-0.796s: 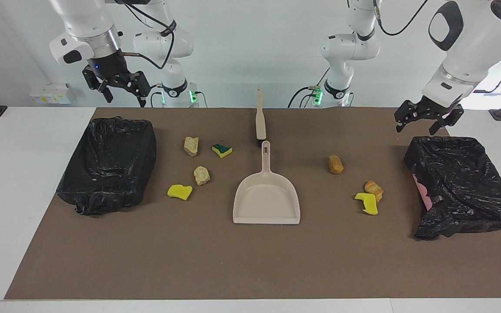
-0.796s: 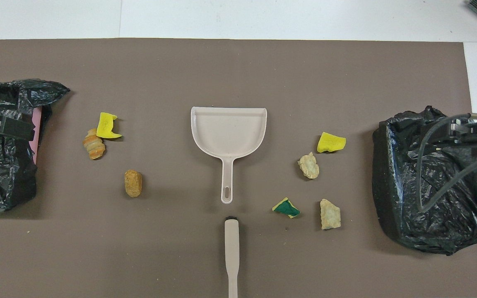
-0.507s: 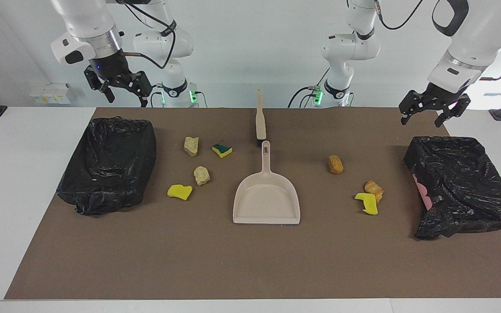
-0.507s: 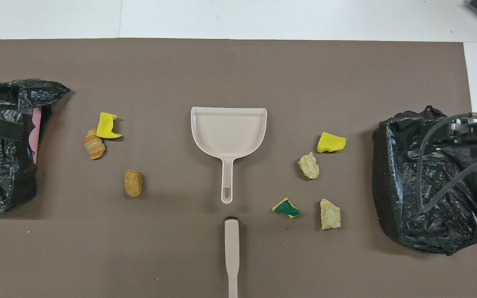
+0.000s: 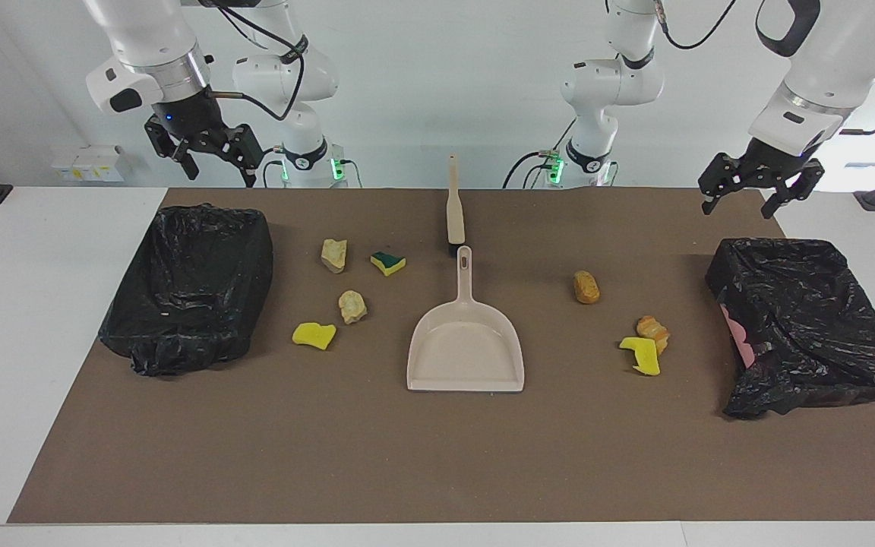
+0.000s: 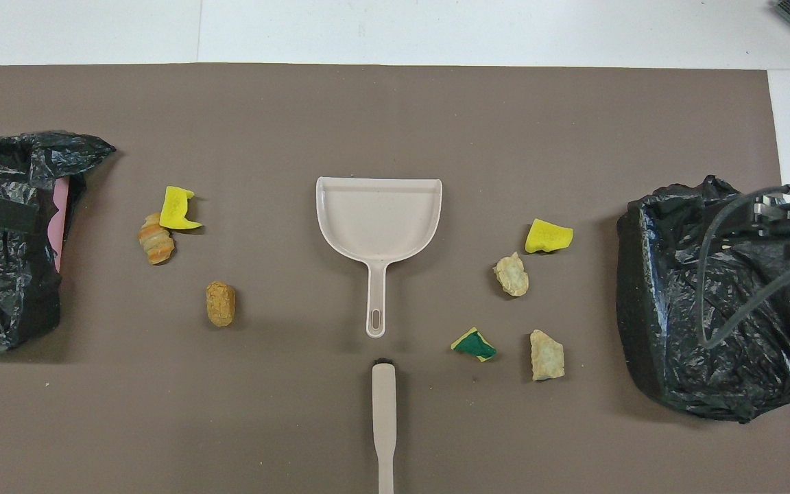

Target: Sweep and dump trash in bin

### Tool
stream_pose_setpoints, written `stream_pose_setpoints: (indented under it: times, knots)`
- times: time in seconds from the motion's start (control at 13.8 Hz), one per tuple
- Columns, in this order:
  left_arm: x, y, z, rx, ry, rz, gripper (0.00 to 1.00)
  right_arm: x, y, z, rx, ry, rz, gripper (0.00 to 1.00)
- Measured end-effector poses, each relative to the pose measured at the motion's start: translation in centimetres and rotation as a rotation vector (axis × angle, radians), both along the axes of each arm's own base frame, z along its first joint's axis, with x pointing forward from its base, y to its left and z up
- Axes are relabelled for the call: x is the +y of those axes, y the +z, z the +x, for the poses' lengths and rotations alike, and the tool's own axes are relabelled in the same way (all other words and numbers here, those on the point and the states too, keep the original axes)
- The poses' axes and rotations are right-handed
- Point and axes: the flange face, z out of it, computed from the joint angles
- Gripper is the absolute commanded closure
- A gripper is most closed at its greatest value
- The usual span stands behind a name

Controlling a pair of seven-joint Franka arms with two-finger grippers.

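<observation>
Hanging wide and empty, right hand (image 5: 206,158) over one bag (image 5: 188,285), left hand (image 5: 760,186) over the other bag (image 5: 810,323). Lay midway: brush (image 5: 454,209), dustpan (image 5: 465,338), handles toward robots; trash (image 5: 352,306) scattered both sides on worktop (image 5: 407,456).

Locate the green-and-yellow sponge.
The green-and-yellow sponge lies on the brown mat beside the brush, toward the right arm's end, nearer the robots than the dustpan.
</observation>
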Motion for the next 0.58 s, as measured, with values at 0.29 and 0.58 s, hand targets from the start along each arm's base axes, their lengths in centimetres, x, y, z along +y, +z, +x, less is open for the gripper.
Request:
stream_pose_setpoints:
  times: [0.29,0.58]
  knots:
    - [-0.7,-0.8,-0.3,0.024,-0.011,-0.008,0.0,-0.1,0.0,0.0,0.0,-0.003,0.0,0.0]
    - [-2.6,-4.1,-1.8,0.1,-0.009,-0.055,0.0,-0.1,0.0,0.0,0.0,-0.002,0.001,0.0]
